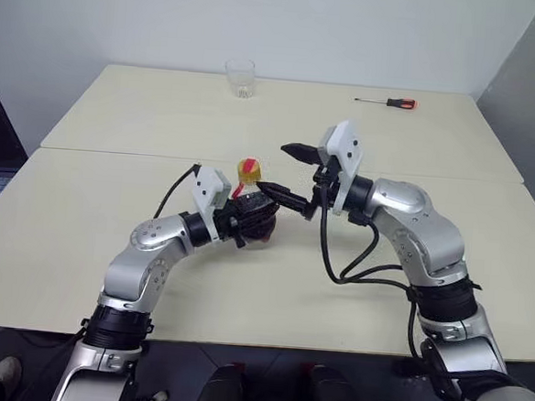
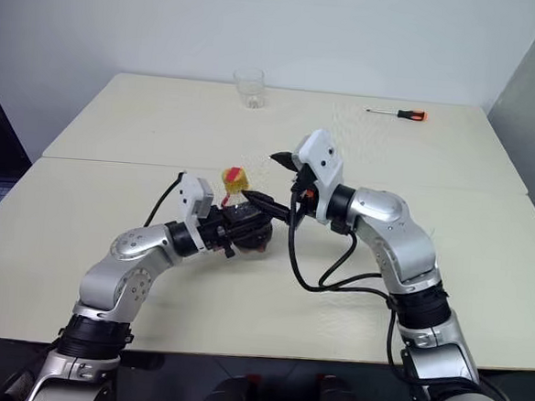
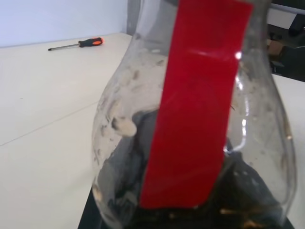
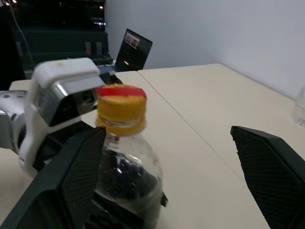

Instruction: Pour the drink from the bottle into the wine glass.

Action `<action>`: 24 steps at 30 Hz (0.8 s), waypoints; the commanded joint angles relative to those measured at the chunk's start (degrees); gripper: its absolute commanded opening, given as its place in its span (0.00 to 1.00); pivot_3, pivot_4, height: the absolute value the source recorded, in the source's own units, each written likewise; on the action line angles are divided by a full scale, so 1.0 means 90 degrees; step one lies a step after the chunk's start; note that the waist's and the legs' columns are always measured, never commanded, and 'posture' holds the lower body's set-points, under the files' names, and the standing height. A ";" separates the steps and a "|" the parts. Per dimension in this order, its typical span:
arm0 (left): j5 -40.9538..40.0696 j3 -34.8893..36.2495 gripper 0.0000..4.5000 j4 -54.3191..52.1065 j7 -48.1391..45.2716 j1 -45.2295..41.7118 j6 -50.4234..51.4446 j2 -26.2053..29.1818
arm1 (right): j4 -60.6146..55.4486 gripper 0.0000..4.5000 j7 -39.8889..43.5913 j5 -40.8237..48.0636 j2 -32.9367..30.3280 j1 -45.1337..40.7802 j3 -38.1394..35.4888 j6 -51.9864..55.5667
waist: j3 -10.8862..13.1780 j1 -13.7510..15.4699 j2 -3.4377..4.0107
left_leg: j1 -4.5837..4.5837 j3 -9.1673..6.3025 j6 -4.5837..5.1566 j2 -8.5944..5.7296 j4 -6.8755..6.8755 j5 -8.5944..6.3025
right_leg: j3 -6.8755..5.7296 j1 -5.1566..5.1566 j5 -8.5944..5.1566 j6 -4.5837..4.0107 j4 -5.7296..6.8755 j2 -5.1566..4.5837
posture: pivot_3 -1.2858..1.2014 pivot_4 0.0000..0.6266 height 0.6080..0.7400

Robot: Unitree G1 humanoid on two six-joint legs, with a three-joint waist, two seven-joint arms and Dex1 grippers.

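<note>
While my left gripper (image 1: 248, 219) is clamped on the bottle (image 1: 255, 214) held up over the table (image 1: 109, 235) before me, my right gripper (image 1: 287, 176) gapes wide and empty beside its yellow cap (image 4: 121, 109), so uncapping and all the pouring are, I judge, yet undone.

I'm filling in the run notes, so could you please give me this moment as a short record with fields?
Bottle: small squat clear plastic bottle with yellow cap and red label strip, upright, cap on
Contents: dark cola-like drink, low in the bottle
Left gripper: jaws shut on the bottle's body
Right gripper: jaws open, beside the cap
Far table edge: short clear tumbler; orange-handled screwdriver
</note>
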 commanded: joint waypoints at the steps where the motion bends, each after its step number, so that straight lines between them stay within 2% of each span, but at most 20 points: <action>1: -0.0131 0.0142 0.33 -0.0351 -0.0086 -0.0055 -0.0144 0.0042 | -0.0352 0.99 -0.0022 0.0215 -0.0014 -0.0021 -0.0219 0.0142 | 0.0000 -0.0003 0.0000 | 0.0001 0.0001 0.0000 0.0000 0.0000 0.0000 | 0.0001 0.0000 0.0000 0.0000 0.0000 0.0000 | 0.52 0.24 1.00; 14: 0.0041 0.0212 0.33 0.0057 -0.0121 -0.0072 -0.0384 0.0073 | -0.0931 0.99 -0.0176 0.0652 0.0083 0.0026 -0.0297 0.0663 | 0.0000 -0.0002 0.0000 | 0.0000 -0.0001 0.0000 0.0001 0.0000 0.0000 | 0.0000 0.0000 0.0000 0.0000 0.0001 0.0001 | 0.52 0.24 1.00; 24: 0.0039 0.0153 0.33 0.0034 -0.0126 -0.0105 -0.0377 0.0029 | -0.0799 0.99 -0.0444 0.0477 0.0391 -0.0084 -0.0152 0.0522 | 0.0000 -0.0002 0.0000 | 0.0000 -0.0001 0.0000 0.0000 0.0000 0.0000 | 0.0000 0.0000 0.0000 0.0000 0.0001 0.0000 | 0.52 0.24 1.00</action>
